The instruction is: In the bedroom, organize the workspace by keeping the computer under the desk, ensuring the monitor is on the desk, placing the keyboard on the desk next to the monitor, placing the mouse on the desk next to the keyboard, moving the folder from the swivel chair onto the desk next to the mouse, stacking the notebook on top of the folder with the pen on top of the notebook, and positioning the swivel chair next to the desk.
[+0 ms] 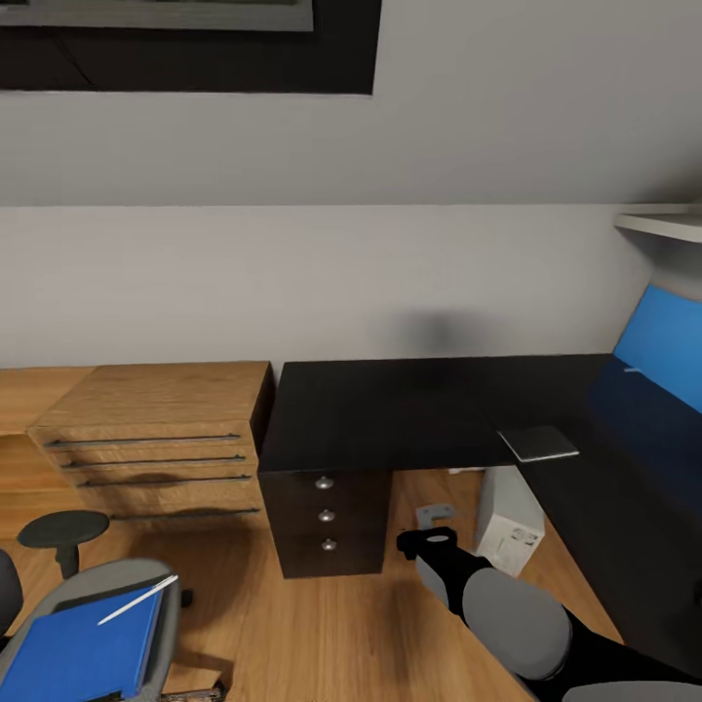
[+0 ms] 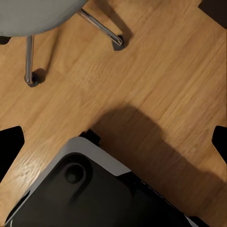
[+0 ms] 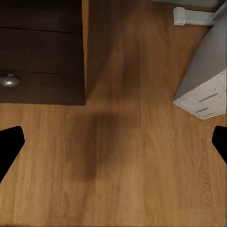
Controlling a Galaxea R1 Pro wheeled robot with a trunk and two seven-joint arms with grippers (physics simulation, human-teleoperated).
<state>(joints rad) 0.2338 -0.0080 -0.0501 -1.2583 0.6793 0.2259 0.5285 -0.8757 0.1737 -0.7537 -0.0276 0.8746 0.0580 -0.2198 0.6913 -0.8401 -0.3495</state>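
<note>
The swivel chair [image 1: 117, 624] stands at the lower left of the head view, and its legs and casters [image 2: 118, 41] show in the left wrist view. A blue folder [image 1: 83, 648] lies on the seat with a white pen [image 1: 136, 599] on top. A flat grey notebook [image 1: 538, 444] rests on the black L-shaped desk [image 1: 409, 409]. The white computer tower [image 1: 509, 522] [image 3: 205, 90] stands on the floor under the desk. A blue screen [image 1: 663, 346], apparently the monitor, is at the desk's right end. My right gripper [image 1: 429, 542] [image 3: 113, 146] hangs open over the floor near the drawers. My left gripper [image 2: 113, 146] is open above the floor.
A wooden dresser [image 1: 156, 429] stands left of the desk. The desk's dark drawer unit [image 1: 327, 512] [image 3: 42, 52] reaches the floor. The swivel chair's dark round armrest is by the dresser. My own base [image 2: 94, 194] is below the left gripper. A shelf [image 1: 663, 224] juts out at upper right.
</note>
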